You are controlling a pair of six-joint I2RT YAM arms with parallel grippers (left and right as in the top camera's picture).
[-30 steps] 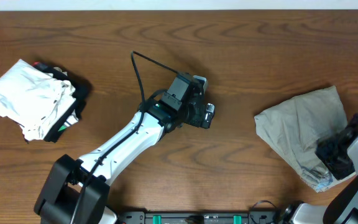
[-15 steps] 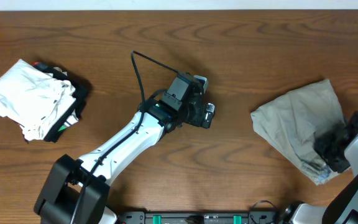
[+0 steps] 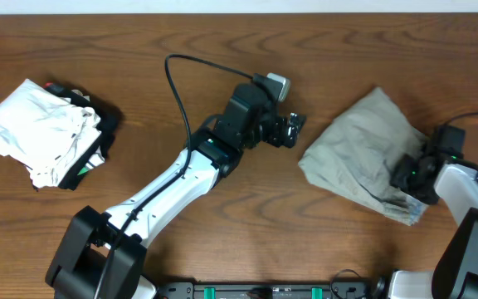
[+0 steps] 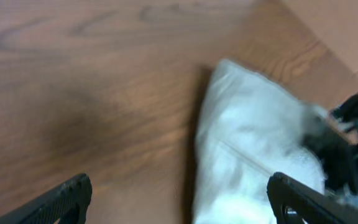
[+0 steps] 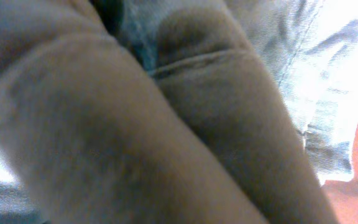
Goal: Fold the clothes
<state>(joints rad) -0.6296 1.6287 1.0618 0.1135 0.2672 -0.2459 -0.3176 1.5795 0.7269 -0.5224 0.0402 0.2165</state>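
Note:
The khaki shorts (image 3: 359, 149) lie crumpled on the table at the right. My right gripper (image 3: 407, 173) sits on their right part and drags them along, part open and pressed on the cloth. The right wrist view is filled by khaki folds (image 5: 166, 124), which hide its fingers. My left gripper (image 3: 295, 129) is open and empty, just left of the shorts' left edge. In the left wrist view its fingertips (image 4: 67, 198) stand wide apart, with the shorts (image 4: 247, 149) looking pale ahead on the right, and the right gripper (image 4: 344, 146) beyond them.
A white folded garment (image 3: 31, 133) lies on a black garment (image 3: 102, 124) at the table's far left. The left arm's black cable (image 3: 175, 83) loops above the brown wooden table (image 3: 139, 50). The left arm's white link (image 3: 168, 187) crosses the middle front.
My right gripper has pulled the shorts leftward, towards the table's middle. My left gripper has swung right and a little farther back, up to the shorts' left edge.

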